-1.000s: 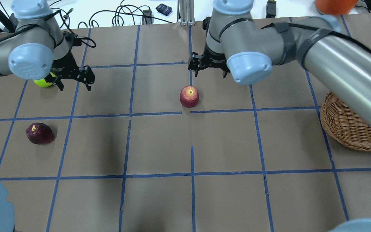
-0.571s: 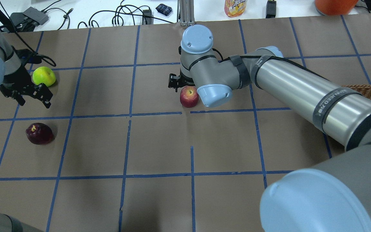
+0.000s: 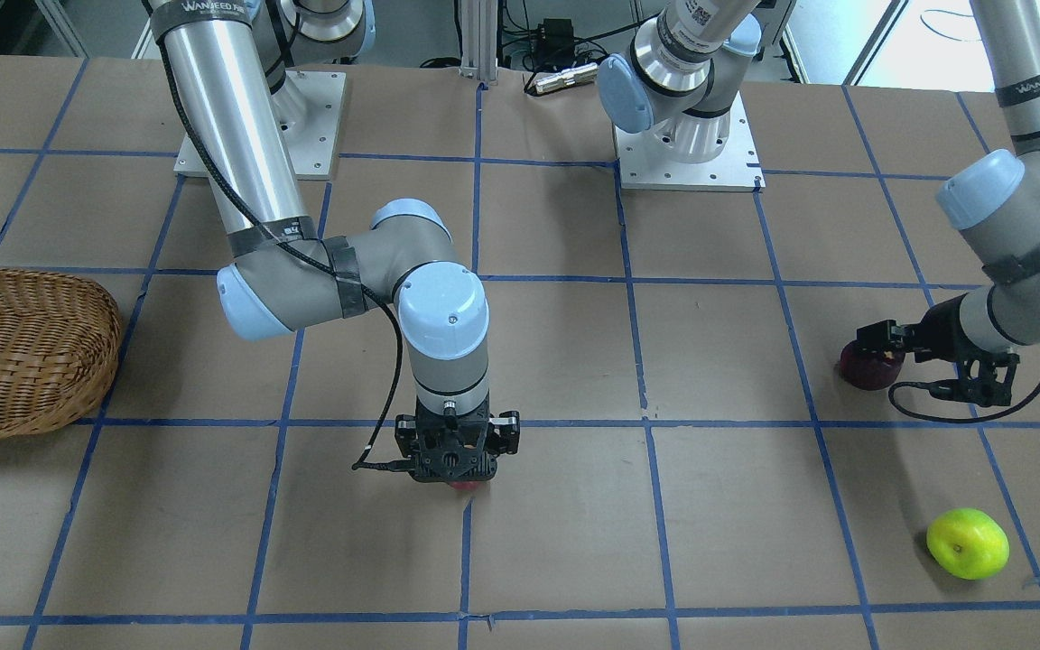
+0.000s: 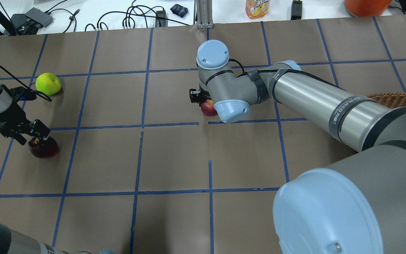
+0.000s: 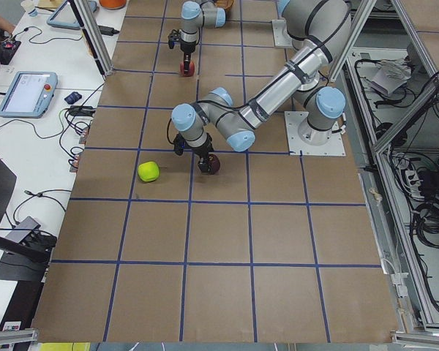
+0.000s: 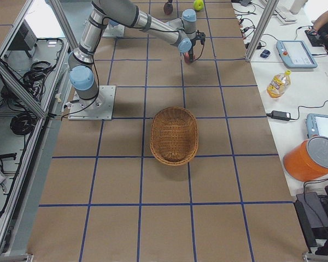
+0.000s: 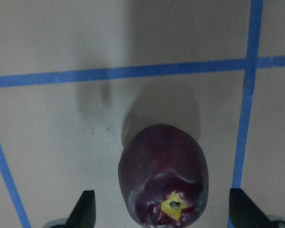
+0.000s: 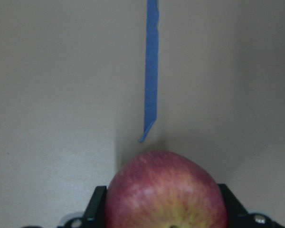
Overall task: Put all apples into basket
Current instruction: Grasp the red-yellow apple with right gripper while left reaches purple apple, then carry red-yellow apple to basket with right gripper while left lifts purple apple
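The red apple (image 4: pixel 209 108) sits mid-table, seen close in the right wrist view (image 8: pixel 166 190). My right gripper (image 8: pixel 164 204) is lowered over it, and its fingers (image 8: pixel 99 204) press both of the apple's sides. The dark purple apple (image 4: pixel 44 147) lies at the left, seen close in the left wrist view (image 7: pixel 162 178). My left gripper (image 7: pixel 161 211) is open and hovers just above it. The green apple (image 4: pixel 48 84) lies apart, farther back on the left. The wicker basket (image 3: pixel 23 352) stands empty at the right end, partly hidden behind my right arm in the overhead view (image 4: pixel 400 100).
My right arm (image 4: pixel 315 102) stretches across the right half of the table, over the basket's edge. A drink bottle (image 4: pixel 257 7), an orange bucket (image 4: pixel 367 6) and cables (image 4: pixel 132 17) lie beyond the far table edge.
My right gripper has come down from behind the red apple onto it. My left gripper has moved from beside the green apple toward the near side, down over the purple apple.
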### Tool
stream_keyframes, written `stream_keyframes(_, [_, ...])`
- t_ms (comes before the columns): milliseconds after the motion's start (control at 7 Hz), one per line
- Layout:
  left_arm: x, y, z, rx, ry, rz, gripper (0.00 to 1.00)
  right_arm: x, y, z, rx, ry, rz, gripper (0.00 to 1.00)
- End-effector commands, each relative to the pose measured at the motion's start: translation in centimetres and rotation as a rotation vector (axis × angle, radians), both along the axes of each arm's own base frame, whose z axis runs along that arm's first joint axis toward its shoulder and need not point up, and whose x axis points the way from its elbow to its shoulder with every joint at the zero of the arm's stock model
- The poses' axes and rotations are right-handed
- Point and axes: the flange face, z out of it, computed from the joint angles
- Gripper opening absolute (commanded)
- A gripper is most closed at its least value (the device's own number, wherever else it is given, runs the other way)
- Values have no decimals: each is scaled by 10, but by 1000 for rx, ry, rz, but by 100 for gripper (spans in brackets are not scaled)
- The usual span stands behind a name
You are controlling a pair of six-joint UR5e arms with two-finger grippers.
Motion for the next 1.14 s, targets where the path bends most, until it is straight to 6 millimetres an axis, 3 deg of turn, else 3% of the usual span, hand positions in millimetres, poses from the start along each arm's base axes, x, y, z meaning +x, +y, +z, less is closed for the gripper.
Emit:
stream_keyframes(0, [-9, 10, -25, -39, 27, -5, 85, -87, -25, 68, -26, -56, -87, 40])
stream_keyframes(143, [-6, 3, -12, -65, -4, -19, 1, -156, -28, 101, 20, -41, -75, 40])
stream_keyframes(286, [-14, -2, 11, -89, -21, -36, 0, -230, -20, 112, 70, 7, 37, 40])
stream_keyframes(429, [-41, -10, 36, -91, -24, -63, 0, -325, -12, 121, 101, 9, 7, 40])
stream_keyframes(571, [-91, -32, 79, -81, -34, -32, 0, -395, 10, 120, 150, 16, 33, 46])
stream_keyframes(714, [-173, -57, 106, -116, 10, 33, 0, -455, 33, 113, 194, 100, 153, 45])
stream_keyframes(857, [-275, -70, 109, -133, 84, 78, 0, -530, 51, 104, 181, 143, 182, 45])
stream_keyframes(1000, [-364, -66, 104, -175, 68, 141, 0, -594, 83, 89, 192, 123, 174, 57])
